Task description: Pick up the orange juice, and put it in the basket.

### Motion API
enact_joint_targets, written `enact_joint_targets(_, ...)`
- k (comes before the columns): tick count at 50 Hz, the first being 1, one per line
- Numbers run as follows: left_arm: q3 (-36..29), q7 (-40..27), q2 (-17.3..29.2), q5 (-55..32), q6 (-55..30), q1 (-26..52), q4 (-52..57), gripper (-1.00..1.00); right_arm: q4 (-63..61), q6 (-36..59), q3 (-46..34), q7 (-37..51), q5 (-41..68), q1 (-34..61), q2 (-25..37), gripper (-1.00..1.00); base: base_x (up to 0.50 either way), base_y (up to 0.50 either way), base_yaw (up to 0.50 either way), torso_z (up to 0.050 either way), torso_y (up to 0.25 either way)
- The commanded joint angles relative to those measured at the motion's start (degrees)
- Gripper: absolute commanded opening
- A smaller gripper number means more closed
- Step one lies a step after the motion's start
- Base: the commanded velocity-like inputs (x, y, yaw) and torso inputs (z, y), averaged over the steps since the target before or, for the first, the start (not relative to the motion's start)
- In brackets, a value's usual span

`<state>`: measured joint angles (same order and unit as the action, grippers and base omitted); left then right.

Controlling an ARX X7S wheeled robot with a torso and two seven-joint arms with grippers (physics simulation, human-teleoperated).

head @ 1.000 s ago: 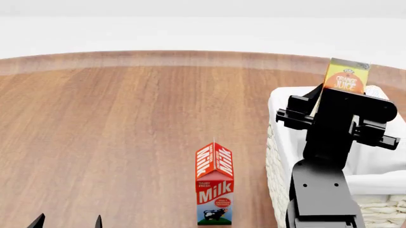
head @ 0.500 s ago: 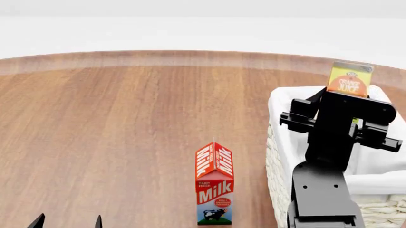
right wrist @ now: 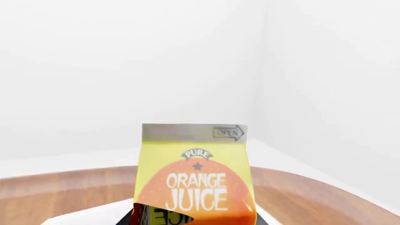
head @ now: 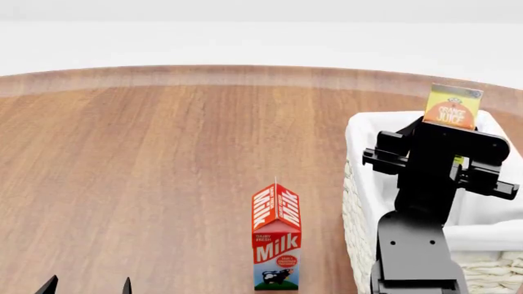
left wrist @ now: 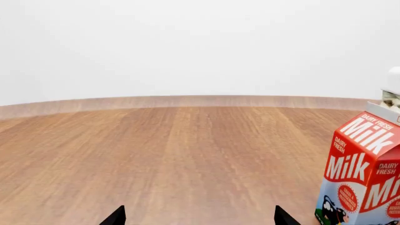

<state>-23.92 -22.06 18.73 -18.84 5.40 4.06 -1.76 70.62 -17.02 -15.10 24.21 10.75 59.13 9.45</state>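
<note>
The orange juice (head: 454, 108) is a yellow and orange carton, upright, with its top showing above my right gripper (head: 445, 131). That gripper is shut on the carton's lower part and holds it over the far half of the basket (head: 364, 184), a cream woven basket with a white liner. In the right wrist view the orange juice (right wrist: 196, 178) fills the middle, and dark parts of the gripper show at the bottom edge. My left gripper (head: 87, 286) is open and empty at the table's near left, far from both; its tips frame bare wood around the left gripper (left wrist: 198, 219).
A red and white milk carton (head: 276, 245) stands upright on the wooden table (head: 147, 159), just left of the basket's near corner. The milk carton (left wrist: 362, 173) also shows in the left wrist view, beside that gripper. My right arm (head: 417, 245) crosses the basket's near side.
My right gripper has carried the orange juice a little to the right and lower, further over the basket. The left arm and the milk carton have not moved.
</note>
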Motion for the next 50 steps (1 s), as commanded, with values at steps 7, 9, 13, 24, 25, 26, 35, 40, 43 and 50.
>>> enact_joint_targets(7, -0.19, -0.15, 0.12, -0.13, 0.08, 0.06, -0.02, 1.0, 4.13, -2.88, -0.07, 0.08, -3.39, 2.27, -0.73, -1.0, 0.0, 0.0, 0.0, 0.0, 0.001)
enact_joint_targets(9, -0.21, -0.17, 0.14, -0.14, 0.08, 0.07, -0.03, 1.0, 4.13, -2.74, 0.04, -0.16, -3.47, 2.18, -0.79, -1.0, 0.0, 0.0, 0.0, 0.0, 0.0)
enact_joint_targets(13, -0.25, -0.2, 0.17, -0.17, 0.1, 0.08, -0.03, 1.0, 3.98, -2.16, 0.38, -0.08, -3.46, 2.24, -0.79, 1.0, 0.0, 0.0, 0.0, 0.0, 0.0)
enact_joint_targets(24, -0.37, -0.29, 0.24, -0.25, 0.15, 0.12, -0.05, 1.0, 3.96, -2.17, 0.67, 0.01, -3.75, 2.12, -0.85, 1.0, 0.0, 0.0, 0.0, 0.0, 0.0)
enact_joint_targets(25, -0.38, -0.3, 0.25, -0.26, 0.15, 0.12, -0.05, 1.0, 3.92, -2.21, 0.65, 0.08, -3.84, 2.1, -0.85, 1.0, 0.0, 0.0, 0.0, 0.0, 0.0)
enact_joint_targets(26, -0.39, -0.31, 0.25, -0.26, 0.16, 0.12, -0.05, 1.0, 3.83, -2.12, 0.69, 0.08, -3.84, 2.11, -0.85, 1.0, 0.0, 0.0, 0.0, 0.0, 0.0)
enact_joint_targets(35, -0.49, -0.39, 0.32, -0.32, 0.19, 0.15, -0.06, 1.0, 0.41, -0.45, 0.52, 0.09, -3.97, 0.93, -0.8, 1.0, 0.0, 0.0, 0.0, 0.0, 0.0)
enact_joint_targets(40, -0.54, -0.43, 0.35, -0.36, 0.21, 0.17, -0.07, 1.0, -2.64, 1.19, 0.34, 0.06, -3.85, 0.07, -0.61, 1.0, 0.0, 0.0, 0.0, 0.0, 0.0)
enact_joint_targets(43, -0.57, -0.45, 0.37, -0.38, 0.23, 0.18, -0.07, 1.0, -2.86, 1.22, 0.25, -0.1, -3.84, 0.09, -0.68, 1.0, 0.0, 0.0, 0.0, 0.0, 0.0)
enact_joint_targets(50, -0.64, -0.51, 0.42, -0.43, 0.25, 0.2, -0.08, 1.0, -15.4, 6.89, 0.16, 0.15, -3.19, -4.58, 0.73, 1.0, 0.0, 0.0, 0.0, 0.0, 0.0)
